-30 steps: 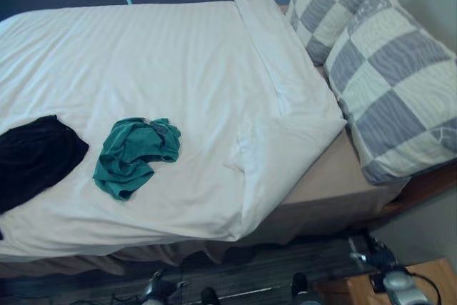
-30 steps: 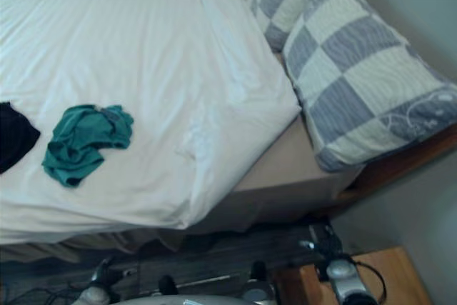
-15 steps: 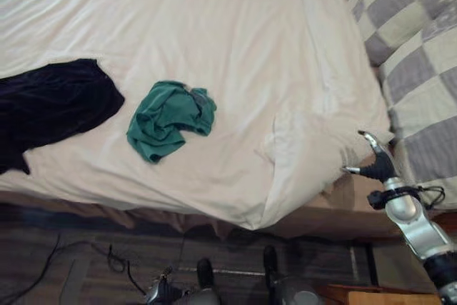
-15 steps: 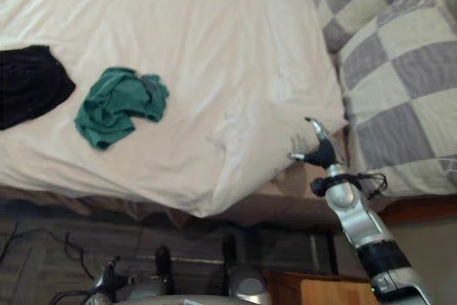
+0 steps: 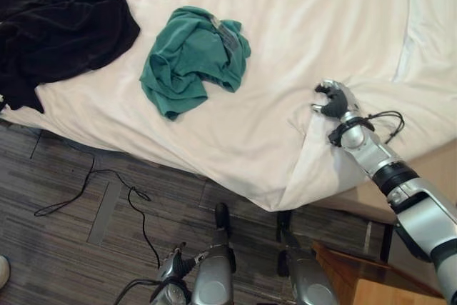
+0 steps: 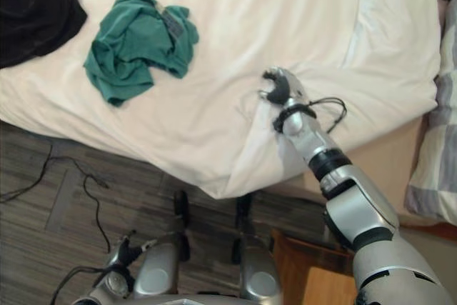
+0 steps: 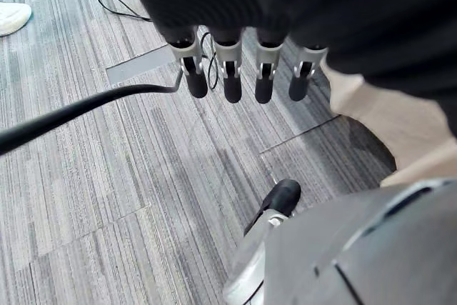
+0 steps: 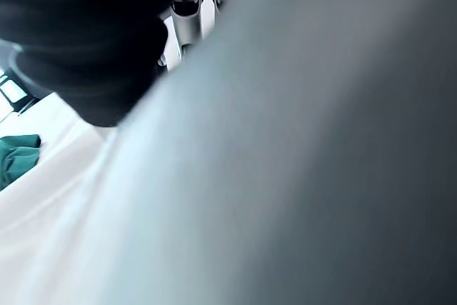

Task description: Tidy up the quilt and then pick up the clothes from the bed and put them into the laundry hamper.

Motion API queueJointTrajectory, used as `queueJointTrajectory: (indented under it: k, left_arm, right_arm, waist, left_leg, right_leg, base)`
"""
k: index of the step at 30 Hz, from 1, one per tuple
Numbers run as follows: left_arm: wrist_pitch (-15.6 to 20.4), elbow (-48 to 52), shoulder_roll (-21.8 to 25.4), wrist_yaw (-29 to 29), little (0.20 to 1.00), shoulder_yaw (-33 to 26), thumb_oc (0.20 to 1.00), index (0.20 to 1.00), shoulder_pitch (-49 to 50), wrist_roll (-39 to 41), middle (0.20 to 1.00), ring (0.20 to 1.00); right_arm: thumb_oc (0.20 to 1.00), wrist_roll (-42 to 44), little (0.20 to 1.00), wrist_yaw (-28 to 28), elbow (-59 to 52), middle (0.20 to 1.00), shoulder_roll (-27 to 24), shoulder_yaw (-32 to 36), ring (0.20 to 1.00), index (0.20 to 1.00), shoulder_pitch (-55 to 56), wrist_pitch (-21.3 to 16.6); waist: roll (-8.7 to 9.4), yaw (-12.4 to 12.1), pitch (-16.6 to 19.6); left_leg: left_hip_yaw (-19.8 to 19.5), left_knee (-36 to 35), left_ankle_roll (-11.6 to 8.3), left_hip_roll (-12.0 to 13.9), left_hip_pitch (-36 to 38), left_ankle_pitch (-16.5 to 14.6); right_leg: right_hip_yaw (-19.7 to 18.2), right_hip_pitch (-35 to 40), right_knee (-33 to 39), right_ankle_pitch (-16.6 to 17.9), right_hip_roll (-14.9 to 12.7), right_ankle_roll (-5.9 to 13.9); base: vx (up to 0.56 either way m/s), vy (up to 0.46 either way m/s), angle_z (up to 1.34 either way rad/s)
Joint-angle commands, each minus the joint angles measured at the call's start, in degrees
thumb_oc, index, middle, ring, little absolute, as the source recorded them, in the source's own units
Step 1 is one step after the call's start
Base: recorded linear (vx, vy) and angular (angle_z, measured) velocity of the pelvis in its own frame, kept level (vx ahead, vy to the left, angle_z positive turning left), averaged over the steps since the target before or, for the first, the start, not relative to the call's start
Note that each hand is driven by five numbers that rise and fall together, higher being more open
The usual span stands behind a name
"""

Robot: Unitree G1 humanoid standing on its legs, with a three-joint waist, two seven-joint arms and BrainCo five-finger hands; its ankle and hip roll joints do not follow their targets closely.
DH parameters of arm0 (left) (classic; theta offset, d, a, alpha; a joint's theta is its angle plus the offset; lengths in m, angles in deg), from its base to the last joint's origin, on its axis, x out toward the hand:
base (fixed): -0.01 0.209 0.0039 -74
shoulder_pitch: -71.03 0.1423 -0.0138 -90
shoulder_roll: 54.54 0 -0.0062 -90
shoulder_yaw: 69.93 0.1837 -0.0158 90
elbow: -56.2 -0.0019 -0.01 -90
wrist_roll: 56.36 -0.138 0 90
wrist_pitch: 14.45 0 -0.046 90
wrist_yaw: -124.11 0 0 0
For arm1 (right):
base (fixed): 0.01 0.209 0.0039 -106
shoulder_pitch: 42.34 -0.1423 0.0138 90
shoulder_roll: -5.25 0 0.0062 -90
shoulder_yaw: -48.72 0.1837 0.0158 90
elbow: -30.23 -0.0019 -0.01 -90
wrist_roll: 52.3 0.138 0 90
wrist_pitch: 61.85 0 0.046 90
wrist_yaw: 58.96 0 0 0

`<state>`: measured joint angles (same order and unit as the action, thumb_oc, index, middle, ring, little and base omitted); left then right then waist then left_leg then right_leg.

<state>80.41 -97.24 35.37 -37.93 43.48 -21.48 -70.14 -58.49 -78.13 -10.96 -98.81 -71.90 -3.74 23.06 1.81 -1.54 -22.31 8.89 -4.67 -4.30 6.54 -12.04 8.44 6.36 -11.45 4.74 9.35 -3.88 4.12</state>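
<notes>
The white quilt (image 5: 307,26) covers the bed, with its near right corner folded back into a creased flap. My right hand (image 5: 334,100) lies on that flap, fingers curled into the cloth at the fold. The right wrist view has the quilt (image 8: 285,176) pressed close against the hand. A crumpled green garment (image 5: 193,58) lies on the quilt to the left of the hand, well apart from it. A black garment (image 5: 61,19) is spread at the far left by the bed's edge. My left hand (image 7: 228,69) hangs over the floor, fingers straight, holding nothing.
A checked pillow (image 6: 446,141) lies at the bed's right end. The tan mattress side (image 5: 428,162) shows under the lifted corner. A wooden bedside table (image 5: 371,283) stands at the lower right. Grey striped carpet runs along the bed's front. A person's white shoe (image 7: 14,16) is on it.
The camera has tipped down and moved closer to the bed. My right hand has gone from the bed's corner edge onto the folded flap, and its fingers have curled.
</notes>
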Motion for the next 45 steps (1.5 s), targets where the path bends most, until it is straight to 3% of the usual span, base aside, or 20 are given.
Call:
queueJointTrajectory:
  k: [1, 3, 9, 10, 11, 15, 17, 23, 24, 25, 26, 27, 28, 33, 36, 39, 41, 45]
  left_arm:
    - [-0.9, -3.88, -2.74, -0.41, 1.0, 4.62, 1.0, 1.0, 1.19, -1.25, 1.0, 1.0]
    - [-2.86, -5.39, -3.48, -1.41, 1.0, 2.07, 1.0, 1.0, 0.58, -1.95, 1.0, 1.0]
    - [-4.9, -7.34, -4.26, -4.69, 1.0, -2.09, 1.0, 1.0, -0.47, -2.88, 1.0, 1.0]
    - [-4.98, -7.5, -4.46, -5.06, 1.0, -2.3, 1.0, 1.0, -0.32, -2.83, 1.0, 1.0]
    - [-4.98, -7.49, -4.45, -5.06, 1.0, -2.24, 1.0, 1.0, -0.26, -2.83, 1.0, 1.0]
    - [-5.56, -8.5, -6.8, -5.57, 1.0, -2.13, 1.0, 1.0, -0.16, -1.04, 1.0, 1.0]
    - [-5.64, -8.94, -8.48, -5.44, 1.0, -1.4, 1.0, 1.0, -1.3, 0.92, 1.0, 1.0]
    - [-4.9, -8.95, -10.36, -5.19, 1.0, 0.8, 1.0, 1.0, -2.65, 3.54, 1.0, 1.0]
    - [0.22, -9.15, 10.1, -9.96, 1.0, -7.9, 1.0, 1.0, 3.61, 2.05, 1.0, 1.0]
    - [0.25, -9.15, 10.18, -9.97, 1.0, -7.89, 1.0, 1.0, 3.57, 2.04, 1.0, 1.0]
    - [0.54, -1.64, 6.9, -9.61, 1.0, -5.96, 1.0, 1.0, 1.98, 1.77, 1.0, 1.0]
    - [0.53, -1.62, 6.92, -9.61, 1.0, -5.92, 1.0, 1.0, 2.0, 1.77, 1.0, 1.0]
    - [0.6, -0.08, 4.56, -10.24, 1.0, -4.49, 1.0, 1.0, 2.53, 0.79, 1.0, 1.0]
    - [0.1, -1.52, 2.51, -9.9, 1.0, -3.31, 1.0, 1.0, 1.53, 0.66, 1.0, 1.0]
    - [-0.45, -2.42, 1.45, -9.07, 1.0, -2.14, 1.0, 1.0, -1.17, 0.77, 1.0, 1.0]
    - [-0.54, -3.18, 1.52, -7.42, 1.0, -0.3, 1.0, 1.0, -4.23, 1.73, 1.0, 1.0]
    - [-0.6, -3.43, 1.62, -6.93, 1.0, 0.56, 1.0, 1.0, -5.17, 2.25, 1.0, 1.0]
    - [-0.05, -3.51, 2.61, -6.16, 1.0, 0.97, 1.0, 1.0, -3.99, 3.04, 1.0, 1.0]
  right_arm:
    - [0.2, 1.41, 0.2, 0.51, 2.71, 0.2, 1.02, 0.69, 0.2, 0.2, 4.34, 0.45]
    - [0.2, 1.49, 0.2, 2.06, -2.15, 0.2, 1.43, 5.23, 0.2, 0.2, 17.71, 0.09]
    - [0.2, 4.32, 0.2, 5.17, -6.16, 0.2, 1.75, 15.31, 0.2, 0.2, 39.39, -0.96]
    - [0.802, 4.99, 0.802, 5.32, -5.69, 0.802, 2.19, 16.65, 0.802, 0.802, 41.5, -0.91]
    - [1.0, 4.98, 1.0, 5.33, -5.78, 1.0, 2.18, 16.7, 1.0, 1.0, 41.64, -0.89]
    - [1.0, 9.61, 1.0, 3.44, 1.51, 1.0, 6.65, 23.18, 1.0, 1.0, 47.62, -0.64]
    - [1.0, 14.68, 1.0, 1.33, 11.26, 1.0, 9.8, 28.26, 1.0, 1.0, 49.85, -0.46]
    - [1.0, 24.62, 1.0, -2.14, 18.2, 1.0, 8.12, 37.87, 1.0, 1.0, 51.3, -1.43]
    - [1.0, 26.44, 1.0, -3.49, 9.39, 1.0, -0.32, 47.03, 1.0, 1.0, 56.56, -2.94]
    - [1.0, 26.36, 1.0, -3.56, 9.15, 1.0, -0.18, 47.14, 1.0, 1.0, 56.67, -2.8]
    - [1.0, 24.09, 1.0, -7.96, -6.12, 1.0, -0.83, 52.44, 1.0, 1.0, 57.8, -3.52]
    - [1.0, 24.06, 1.0, -7.98, -6.22, 1.0, -0.78, 52.5, 1.0, 1.0, 57.88, -3.46]
    - [0.2, 21.93, 0.2, -10.99, -10.64, 0.2, -0.91, 55.28, 0.2, 0.2, 57.5, -5.21]
    - [0.2, 17.81, 0.2, -13.48, -20.8, 0.2, -3.51, 52.33, 0.2, 0.2, 50.62, -7.04]
    - [0.2, 14.79, 0.2, -13.85, -26.16, 0.2, -5.62, 48.4, 0.2, 0.2, 44.43, -7.09]
    - [0.2, 14.67, 0.2, -14.14, -24.87, 0.2, -8.48, 41.63, 0.2, 0.2, 33.82, -7.09]
    - [0.2, 15.12, 0.2, -13.9, -24.49, 0.2, -9.08, 38.99, 0.2, 0.2, 30.11, -6.91]
    - [0.2, 17.59, 0.2, -13.89, -16.09, 0.2, -7.72, 33.9, 0.2, 0.2, 23.91, -6.72]
  waist:
    - [1.91, 1.11, 2.56]
    - [2.68, 3.29, 4.36]
    - [4.06, 7.65, 9.23]
    - [4.2, 8.15, 10.13]
    - [4.21, 8.06, 10.19]
    - [4.97, 10.38, 13.11]
    - [5.1, 11.75, 14.79]
    - [5.5, 13.67, 17.12]
    - [3.68, 12.52, 16.36]
    - [3.75, 12.47, 16.4]
    - [2.91, 13.21, 15.59]
    - [2.9, 13.17, 15.66]
    - [2.53, 13.42, 15.21]
    - [2.05, 12.46, 13.28]
    - [1.55, 11.26, 10.14]
    - [1.07, 9.67, 4.42]
    - [0.56, 8.95, 2.36]
    - [-2.13, 7.64, -0.22]
  left_leg:
    - [3.1, 0.71, -0.28, 0.42, 2.37, -4.73]
    - [3.94, 0.51, -0.2, 0.65, 5.44, -5.85]
    - [6.36, -0.23, -0.12, 0.57, 10.93, -8.03]
    - [6.76, -0.33, -0.05, 0.6, 11.23, -8.08]
    - [6.81, -0.33, -0.05, 0.59, 11.27, -8.11]
    - [8.91, -0.33, 0.24, 0.81, 13.63, -9.07]
    - [9.89, -0.33, 0.43, 0.97, 15.33, -9.81]
    - [10.66, -0.33, 0.39, 1.19, 16.47, -10.34]
    - [10.43, -0.33, 0.03, 0.93, 16.6, -10.34]
    - [10.44, -0.33, 0.01, 0.96, 16.43, -10.13]
    - [9.82, -0.33, -0.04, 0.69, 16.5, -10.41]
    - [9.83, -0.33, -0.04, 0.7, 16.43, -10.39]
    - [9.51, -0.33, 0.22, 0.48, 16.32, -10.59]
    - [8.49, -0.33, 0.24, 0.38, 15.36, -10.18]
    - [7.5, -0.21, 0.0, 0.41, 13.14, -9.19]
    - [6.39, 7.96, -0.36, 0.66, 5.7, -10.26]
    - [6.11, 10.54, -0.73, 0.75, 2.72, -10.67]
    - [6.19, 17.95, -0.36, 1.91, -5.29, -12.68]
  right_leg:
    - [-2.53, 0.16, -6.7, -12.24, -1.85, 1.9]
    - [-3.16, 2.47, -6.14, -12.57, -1.66, 1.97]
    - [-5.22, 7.11, -3.14, -11.89, -1.4, 2.83]
    - [-5.53, 7.2, -2.76, -11.48, -1.41, 2.96]
    - [-5.57, 7.23, -2.7, -11.46, -1.41, 2.97]
    - [-7.33, 8.46, -1.49, -10.04, -1.47, 3.74]
    - [-7.81, 9.6, -1.25, -9.84, -1.7, 4.12]
    - [-8.06, 10.13, -1.04, -9.49, -1.85, 4.46]
    - [-6.95, 10.55, -0.76, -9.17, -2.45, 5.24]
    - [-6.97, 10.38, -0.75, -9.0, -2.42, 5.17]
    - [-6.56, 10.53, -0.85, -9.11, -2.58, 5.45]
    - [-6.57, 10.46, -0.85, -9.08, -2.57, 5.44]
    - [-6.42, 10.37, -0.96, -9.4, -2.67, 5.38]
    - [-6.14, 9.84, -1.04, -10.02, -2.74, 4.98]
    - [-5.97, 7.82, -2.16, -10.84, -2.69, 4.41]
    - [-6.76, 2.24, -6.57, -11.19, -3.18, 3.5]
    - [-7.04, -0.88, -9.31, -11.5, -3.05, 3.12]
    - [-7.75, -10.32, -19.08, -14.48, -3.14, 2.82]
  base:
    - [0.04, 0.0, 0.06]
    - [0.1, 0.016, 0.02]
    - [0.1, 0.033, -0.29]
    - [0.05, 0.025, -0.38]
    - [0.06, 0.032, -0.35]
    - [0.04, 0.034, -0.33]
    - [0.06, 0.039, -0.27]
    - [0.04, 0.034, -0.17]
    - [-0.01, 0.102, -0.19]
    - [-0.02, 0.155, -0.23]
    - [-0.02, 0.048, -0.03]
    - [-0.01, 0.081, 0.1]
    - [-0.01, 0.036, 0.18]
    - [-0.05, 0.002, 0.13]
    - [-0.15, -0.039, 0.21]
    - [-0.29, -0.067, 0.2]
    - [-0.21, -0.069, 0.18]
    - [-0.14, -0.037, 0.03]
